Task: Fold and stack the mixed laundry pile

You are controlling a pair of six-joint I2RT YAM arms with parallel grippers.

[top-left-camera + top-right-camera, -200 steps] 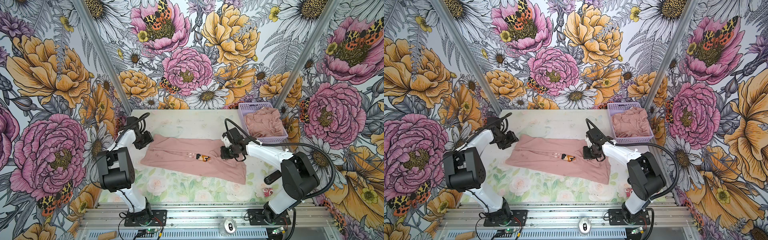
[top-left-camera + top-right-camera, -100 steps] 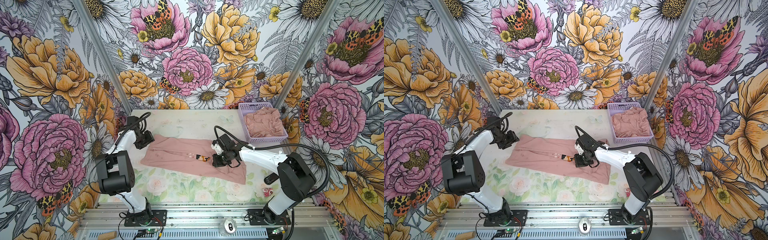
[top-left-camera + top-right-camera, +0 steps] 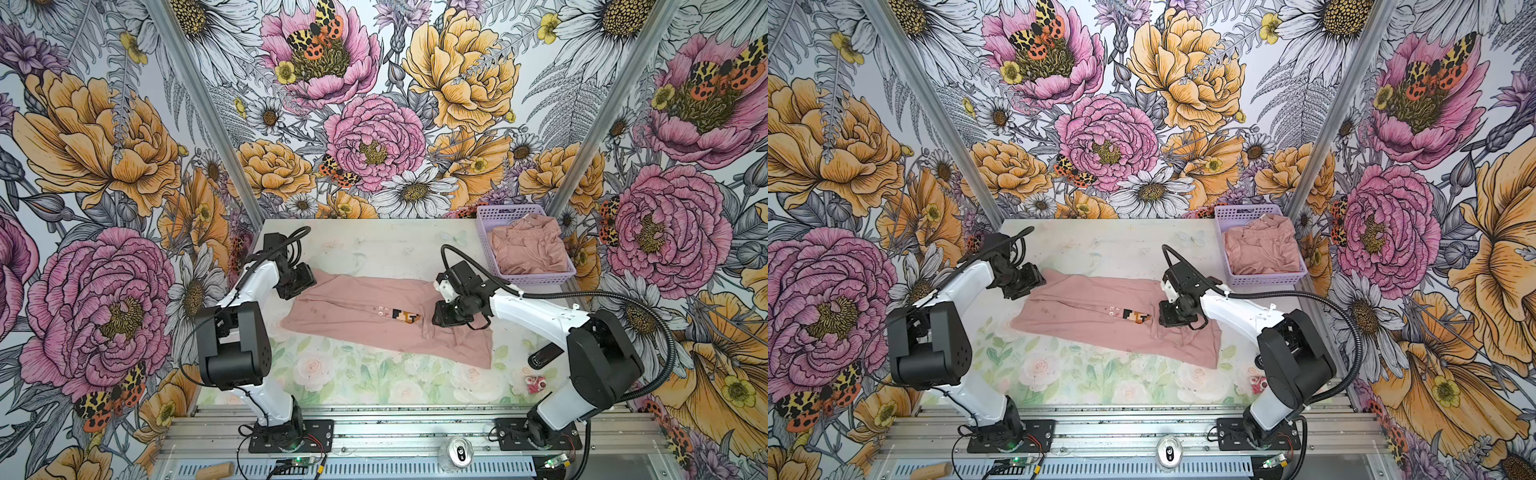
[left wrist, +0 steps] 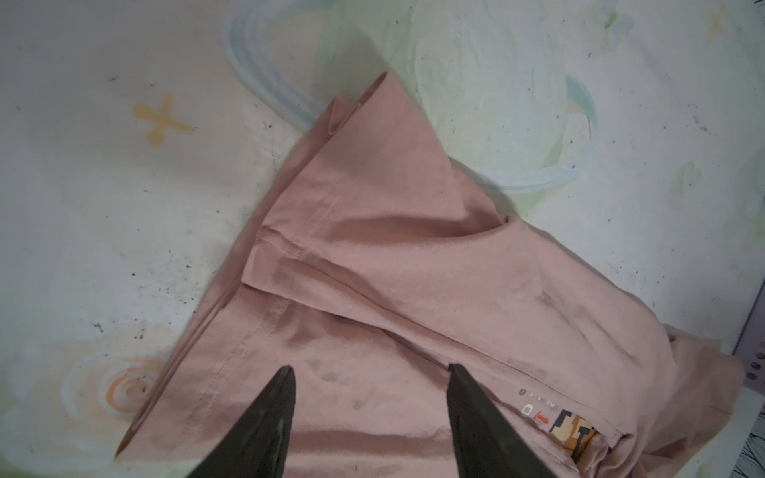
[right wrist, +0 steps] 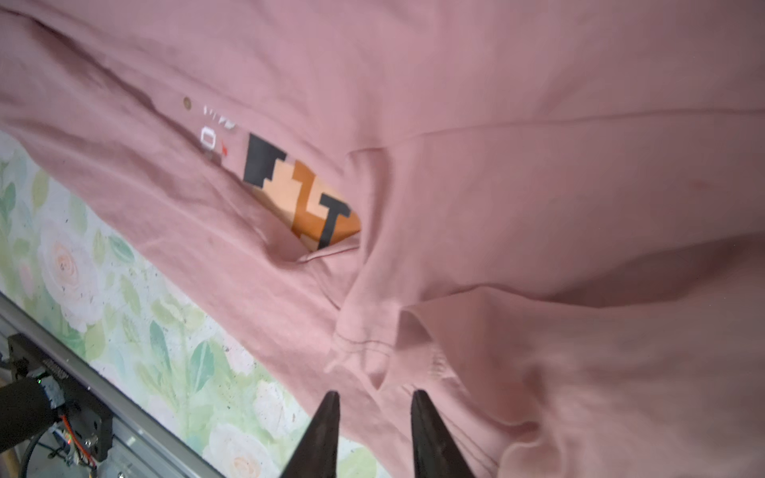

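The task looks early on: one piece is partly folded and nothing is stacked yet. The T-shirt (image 3: 365, 320) lies in the middle of the frame in both top views. It is laid out as a long band across the worktop (image 3: 374, 245). Its long sides are turned in over the front, so only a sliver of the pixel-art print (image 3: 406, 317) and a few white letters show at the fold line. The band's left end lies flat and fairly square. Its right end is rumpled, with a sleeve bunched beside the print.

The left gripper (image 4: 368, 368) hangs over the left end with its fingers (image 4: 273, 414) spread wide, and nothing is between them. The right gripper (image 5: 374, 395) sits low over the bunched sleeve. Its fingers (image 5: 323, 430) are slightly apart and do not pinch the cloth.

By my reading, the lengthwise folds are done. What remains for this shirt is smoothing the right end and the crosswise folds. At the upper right of the worktop, the lavender basket (image 3: 484, 216) holds more dusty-pink garments (image 3: 528, 249) in a crumpled heap. Those are all yet to be taken out, folded and stacked. No finished stack shows anywhere on the worktop.
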